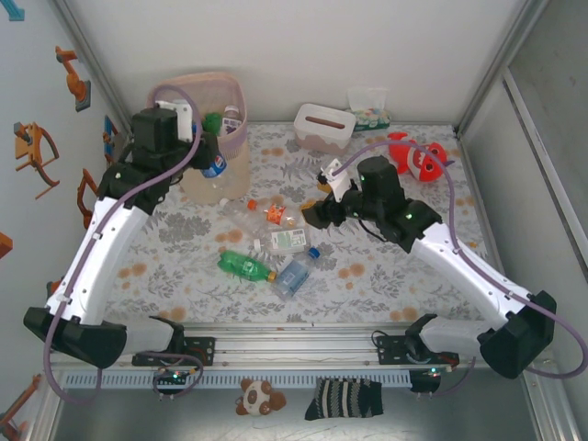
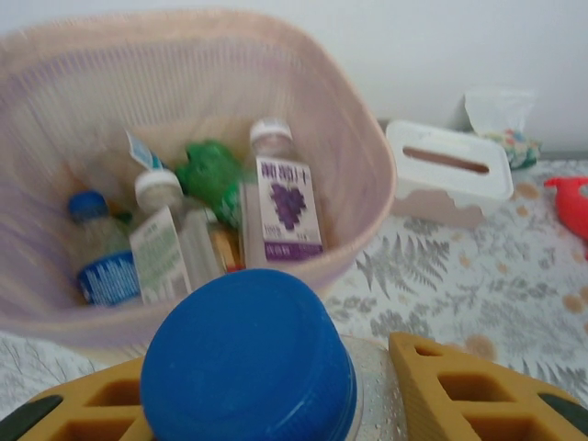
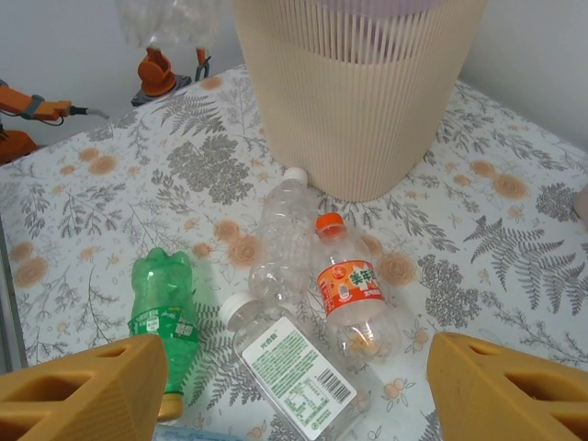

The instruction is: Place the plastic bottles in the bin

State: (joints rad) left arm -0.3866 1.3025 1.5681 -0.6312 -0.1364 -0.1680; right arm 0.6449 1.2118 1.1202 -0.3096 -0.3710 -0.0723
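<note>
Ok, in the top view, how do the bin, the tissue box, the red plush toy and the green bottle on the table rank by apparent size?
1. bin
2. tissue box and red plush toy, too alike to rank
3. green bottle, smallest

Soft, even light comes from overhead, leaving the flowered table [image 1: 367, 287] bright, with only faint shadows beside the things on it. Close to the left wrist lens the blue-capped bottle [image 2: 248, 358] is blurred, and the bin [image 2: 303, 83] beyond looks hazy.
</note>
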